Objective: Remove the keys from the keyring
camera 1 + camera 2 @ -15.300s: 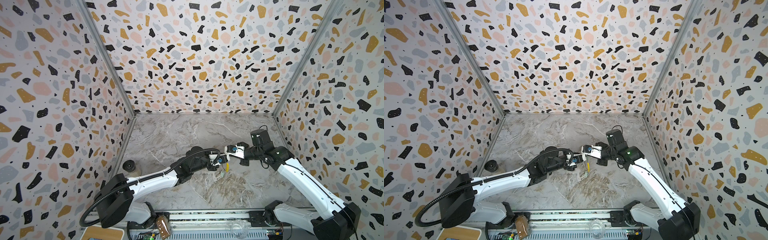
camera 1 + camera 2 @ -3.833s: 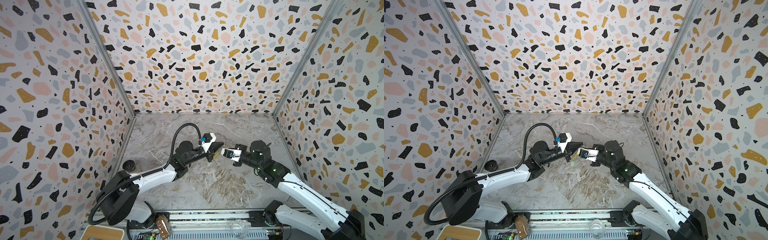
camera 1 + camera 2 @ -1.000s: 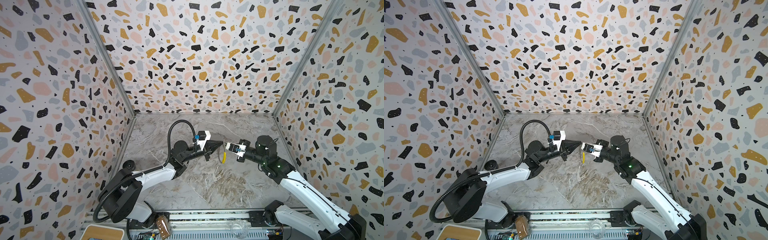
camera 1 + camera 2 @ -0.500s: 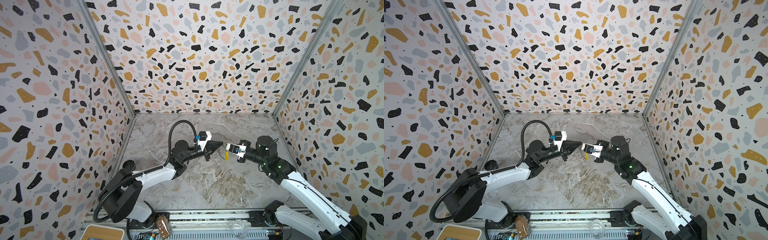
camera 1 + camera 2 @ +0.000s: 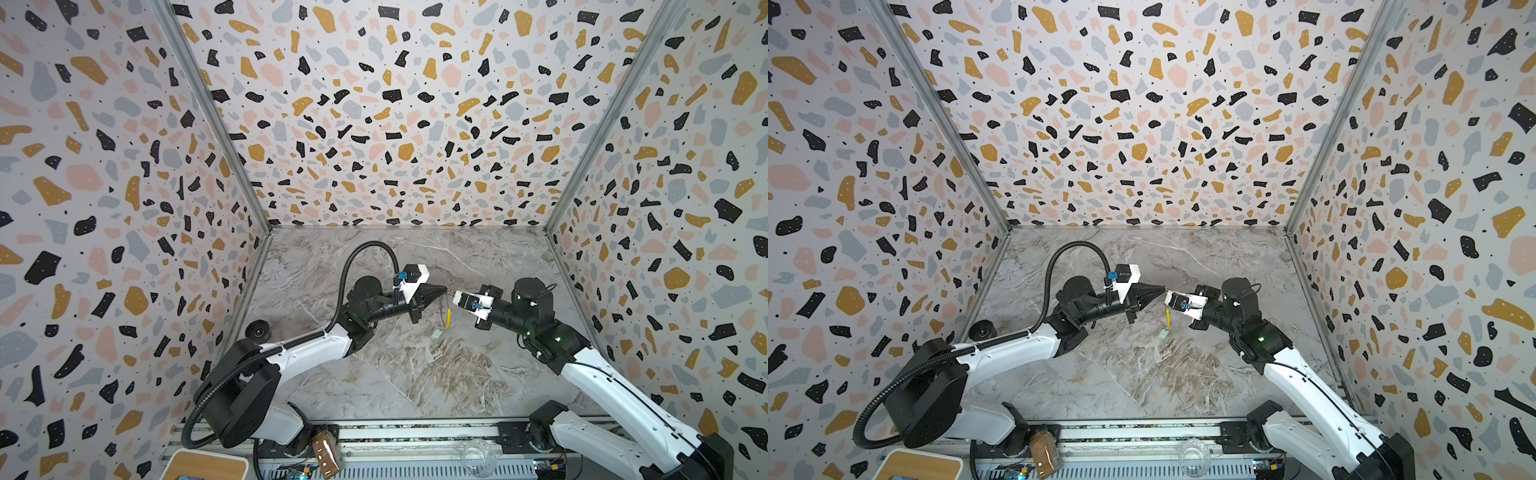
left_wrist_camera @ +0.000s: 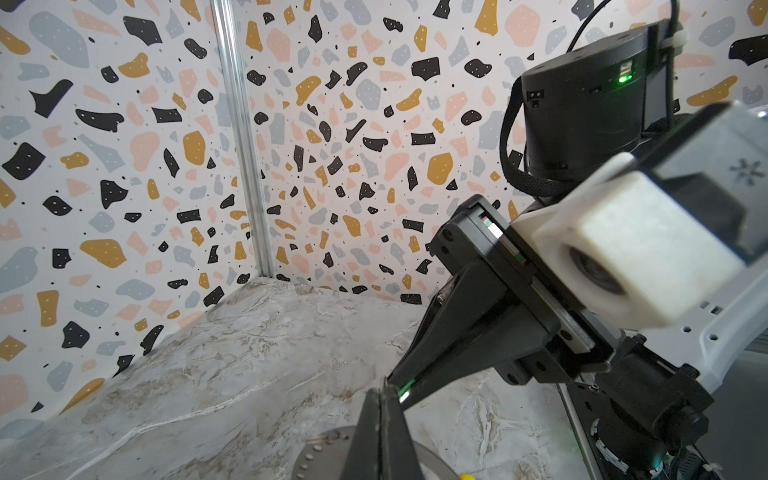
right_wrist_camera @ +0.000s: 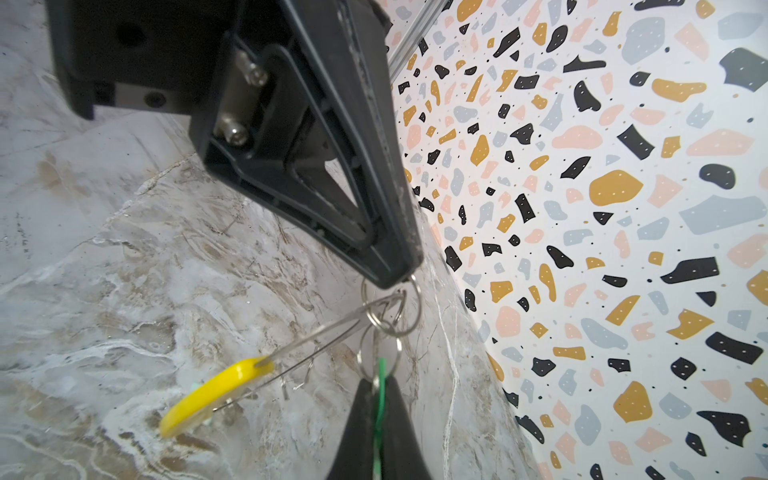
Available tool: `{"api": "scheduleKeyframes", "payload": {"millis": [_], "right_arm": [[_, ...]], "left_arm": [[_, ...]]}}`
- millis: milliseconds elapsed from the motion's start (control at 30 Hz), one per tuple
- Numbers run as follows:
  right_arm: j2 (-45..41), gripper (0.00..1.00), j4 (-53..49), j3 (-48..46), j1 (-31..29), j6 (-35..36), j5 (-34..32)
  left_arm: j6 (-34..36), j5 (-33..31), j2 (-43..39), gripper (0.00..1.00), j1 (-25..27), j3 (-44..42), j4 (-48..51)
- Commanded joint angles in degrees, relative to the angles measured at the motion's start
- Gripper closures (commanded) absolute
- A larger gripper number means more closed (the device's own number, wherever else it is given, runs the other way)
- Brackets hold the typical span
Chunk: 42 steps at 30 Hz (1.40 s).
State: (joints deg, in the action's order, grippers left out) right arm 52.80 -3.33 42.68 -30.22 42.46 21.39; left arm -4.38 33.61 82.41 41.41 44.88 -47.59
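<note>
Status: my left gripper [image 7: 395, 276] is pressed shut on a small split ring [image 7: 409, 309] linked to the keyring [image 7: 316, 334]. My right gripper [image 7: 376, 395] pinches the green key tag [image 7: 381, 368]. Both meet in the air above the bench [image 5: 374, 374]. The keyring's yellow sleeve [image 7: 216, 392] hangs below them. The mint-tagged key [image 5: 436, 333] hangs from the keyring in the air.

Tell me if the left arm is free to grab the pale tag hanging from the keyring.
Probably not yet. The pale tag hangs below, but the left fingers are shut on the keyring; they must let go first.
</note>
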Motion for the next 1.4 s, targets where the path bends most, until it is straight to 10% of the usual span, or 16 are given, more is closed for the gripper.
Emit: {"api": "scheduleKeyframes", "payload": {"millis": [0, 500, 1367], "right_arm": [[-1.8, 0.97, 1.7, -1.0, 0.2, -2.2, 2.0], [-5.4, 0.76, -2.2, -1.0, 0.3, -4.4, 5.3], [4.2, 0.82, -12.9, 10.3, 8.2, -8.6, 25.8]], "left_arm": [[2.1, 0.9, -1.5, 1.0, -0.3, 2.5, -0.1], [2.4, 3.1, -1.2, 1.0, -0.3, 3.4, 0.8], [5.5, 7.9, -3.0, 1.0, -0.1, 3.9, 5.3]]}}
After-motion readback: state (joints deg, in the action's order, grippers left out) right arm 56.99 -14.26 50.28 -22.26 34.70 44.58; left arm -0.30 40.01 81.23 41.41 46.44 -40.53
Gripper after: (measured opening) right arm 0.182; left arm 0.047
